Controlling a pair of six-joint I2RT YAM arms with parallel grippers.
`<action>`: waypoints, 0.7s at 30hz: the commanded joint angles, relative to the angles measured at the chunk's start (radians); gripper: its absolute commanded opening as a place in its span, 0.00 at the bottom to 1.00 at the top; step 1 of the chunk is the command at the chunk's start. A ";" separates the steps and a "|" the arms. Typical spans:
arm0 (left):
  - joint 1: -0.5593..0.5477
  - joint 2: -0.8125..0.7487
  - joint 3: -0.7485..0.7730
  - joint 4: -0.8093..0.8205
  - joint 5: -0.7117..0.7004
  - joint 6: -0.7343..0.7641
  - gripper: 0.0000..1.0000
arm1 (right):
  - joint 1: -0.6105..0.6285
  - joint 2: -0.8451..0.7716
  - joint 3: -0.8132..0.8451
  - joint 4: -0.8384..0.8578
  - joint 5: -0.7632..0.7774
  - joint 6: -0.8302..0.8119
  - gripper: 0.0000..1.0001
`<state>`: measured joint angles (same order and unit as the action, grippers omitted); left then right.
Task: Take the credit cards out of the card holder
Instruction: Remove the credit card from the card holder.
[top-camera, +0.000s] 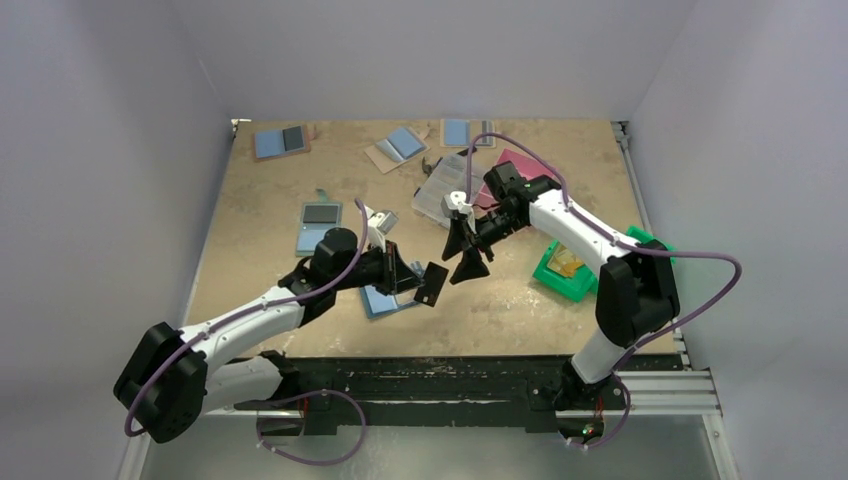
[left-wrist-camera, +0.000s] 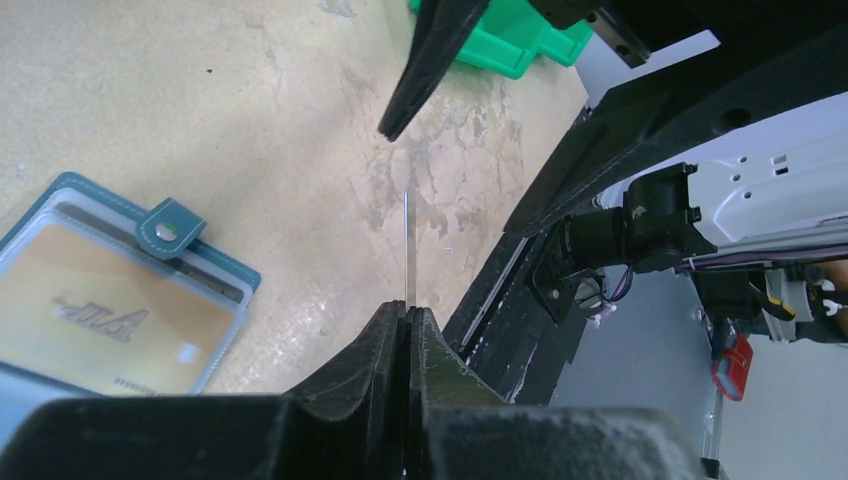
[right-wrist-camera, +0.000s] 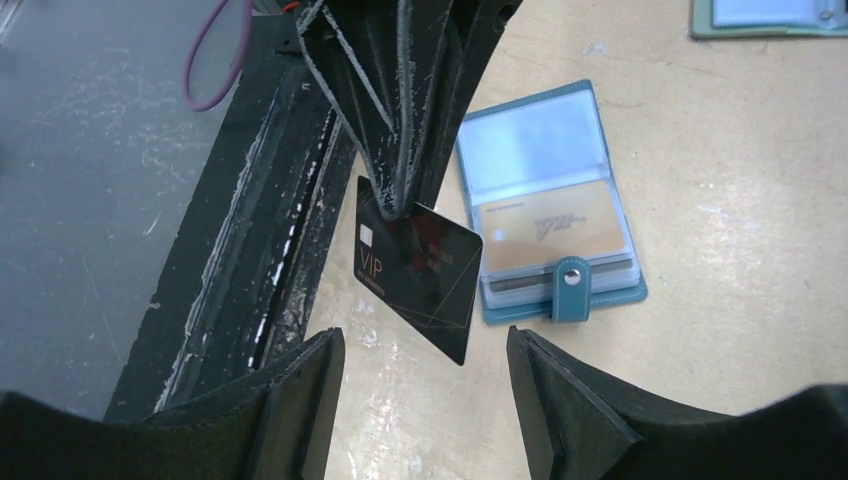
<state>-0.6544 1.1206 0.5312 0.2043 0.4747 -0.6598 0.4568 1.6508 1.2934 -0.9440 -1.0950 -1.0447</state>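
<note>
The card holder (right-wrist-camera: 550, 205) lies open on the table, blue with a teal edge and snap tab, a gold card showing in its clear sleeve; it also shows in the left wrist view (left-wrist-camera: 110, 290) and beside the left arm (top-camera: 385, 300). My left gripper (top-camera: 415, 279) (left-wrist-camera: 408, 310) is shut on a black credit card (top-camera: 432, 285) marked VIP (right-wrist-camera: 415, 265), held in the air by one edge; the left wrist view shows this card edge-on (left-wrist-camera: 409, 245). My right gripper (top-camera: 457, 265) (right-wrist-camera: 425, 350) stands open just short of the card's free edge, touching nothing.
Other blue holders lie at the back (top-camera: 281, 141) (top-camera: 400, 147) (top-camera: 462, 132), and one with a black panel (top-camera: 320, 222) at mid-left. A clear box (top-camera: 445, 185) sits by the right arm. A green tray (top-camera: 565, 268) stands at the right. The black base rail (top-camera: 450, 380) runs along the near edge.
</note>
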 joint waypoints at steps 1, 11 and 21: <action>-0.030 0.021 0.057 0.064 -0.014 0.040 0.00 | 0.001 0.007 -0.008 0.031 -0.031 0.057 0.69; -0.065 0.052 0.078 0.078 -0.025 0.049 0.00 | 0.001 0.025 -0.010 0.022 -0.051 0.092 0.64; -0.076 0.041 0.068 0.084 -0.041 0.048 0.00 | 0.005 0.039 -0.010 -0.008 -0.089 0.089 0.53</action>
<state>-0.7231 1.1717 0.5674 0.2256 0.4431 -0.6342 0.4580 1.6833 1.2842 -0.9283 -1.1259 -0.9581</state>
